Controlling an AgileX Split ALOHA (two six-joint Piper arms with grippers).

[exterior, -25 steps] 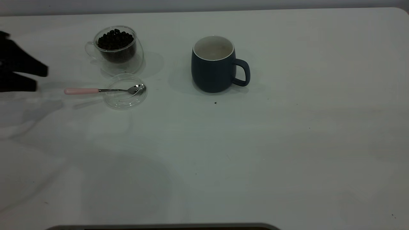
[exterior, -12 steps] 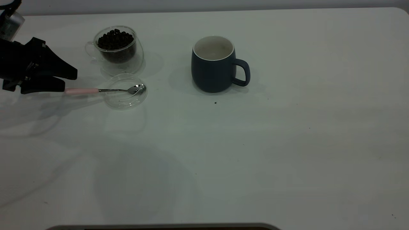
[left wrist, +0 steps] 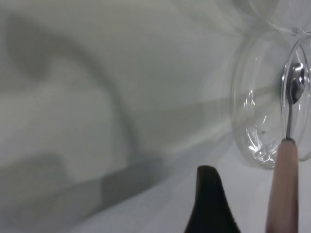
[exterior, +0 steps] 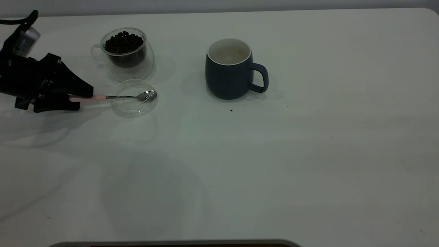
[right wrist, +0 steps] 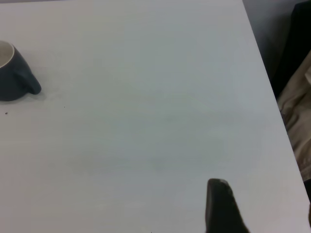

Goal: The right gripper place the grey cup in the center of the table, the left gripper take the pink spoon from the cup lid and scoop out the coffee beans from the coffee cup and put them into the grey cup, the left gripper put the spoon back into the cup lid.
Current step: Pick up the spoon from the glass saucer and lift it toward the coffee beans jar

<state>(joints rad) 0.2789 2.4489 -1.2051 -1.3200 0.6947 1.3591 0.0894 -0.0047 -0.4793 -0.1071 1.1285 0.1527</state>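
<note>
The exterior view shows the left gripper [exterior: 82,98] low at the table's [exterior: 308,154] left edge, its two tapering fingers spread apart with the pale end of the pink spoon [exterior: 113,97] lying between them; whether either finger touches the handle cannot be told. The spoon lies flat, its metal bowl resting inside the cup lid [exterior: 134,109] and its handle reaching over the rim toward the gripper. Just behind the lid stands the coffee cup [exterior: 125,55], heaped with coffee beans [exterior: 123,42]. The grey cup [exterior: 230,70] stands upright near the middle of the table, well apart from the glass cup, its handle pointing toward the right side. The left wrist view adds what the exterior cannot: the lid [left wrist: 252,97] seen close, the spoon's shiny bowl lying near its rim and the pink handle [left wrist: 284,189] running beside one dark fingertip [left wrist: 209,204], a clear gap between them. The right wrist view catches only an edge of the grey cup [right wrist: 14,75] far across bare tabletop [right wrist: 146,121], plus one dark finger [right wrist: 221,208] of the right gripper, so its grip cannot be judged.
</note>
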